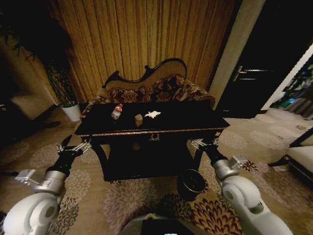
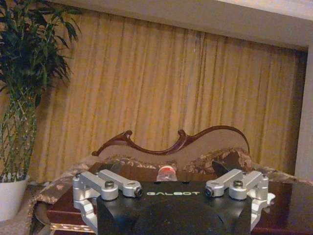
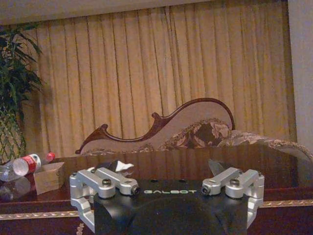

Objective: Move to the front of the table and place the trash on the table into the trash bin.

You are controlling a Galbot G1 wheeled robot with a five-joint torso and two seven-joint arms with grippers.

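The glossy black table (image 1: 195, 117) with gold trim stands ahead of me in the head view. On its left half lie the trash items: a clear bottle with a red cap (image 1: 116, 111), a small brown box (image 1: 139, 120) and a crumpled white tissue (image 1: 152, 114). The dark round trash bin (image 1: 191, 183) sits on the carpet by the table's front right leg. My left gripper (image 1: 73, 147) hovers open before the table's left corner. My right gripper (image 1: 204, 143) is open near the right front leg, above the bin. The right wrist view shows the bottle (image 3: 27, 164), box (image 3: 49, 177) and tissue (image 3: 122, 166).
A floral sofa (image 1: 161, 88) with a curved dark frame stands behind the table, against gold curtains. A white plant pot (image 1: 72, 111) is at the back left. A dark door (image 1: 254, 73) and low furniture (image 1: 303, 156) are at the right. Patterned carpet lies around the table.
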